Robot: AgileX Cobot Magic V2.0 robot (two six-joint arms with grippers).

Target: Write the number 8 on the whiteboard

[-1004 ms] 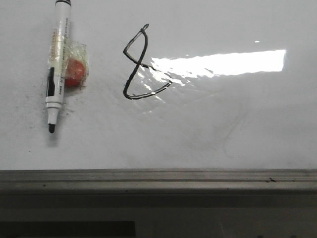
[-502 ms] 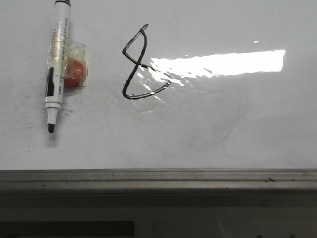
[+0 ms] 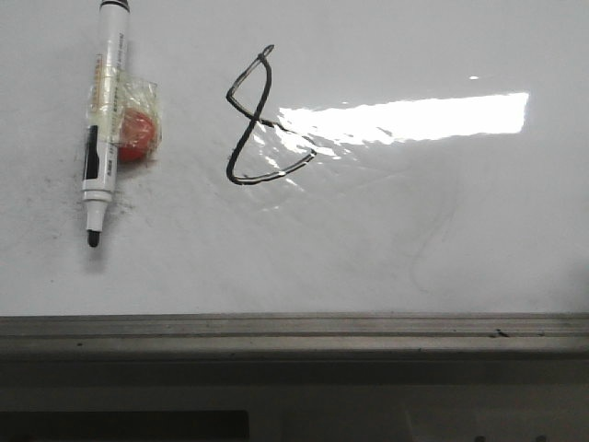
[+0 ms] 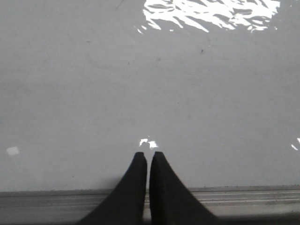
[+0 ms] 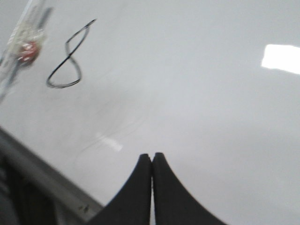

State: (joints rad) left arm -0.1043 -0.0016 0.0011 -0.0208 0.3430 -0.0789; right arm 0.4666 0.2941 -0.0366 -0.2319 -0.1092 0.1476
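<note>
1. Now we see the whiteboard (image 3: pixel 386 249) fill most of the front view, glossy, with faint grey smudges and a bright reflection on its right half; its grey metal frame (image 3: pixel 294 333) runs along the near edge.
2. We find the number 8 (image 3: pixel 262 124) drawn in thin black line, left of the board's centre, slanted, with a narrow upper loop and a wider lower one.
3. We see a marker (image 3: pixel 103 124) lying far left on the board, uncapped, tip pointing to the near side, well apart from the 8.
4. A small red object in clear wrap (image 3: pixel 136 132) touches the marker's right side.
5. Our left gripper (image 4: pixel 148 159) hangs over the board's near edge, its fingers pressed together on nothing.
6. Our right gripper (image 5: pixel 152 159) is also closed and empty.
</note>
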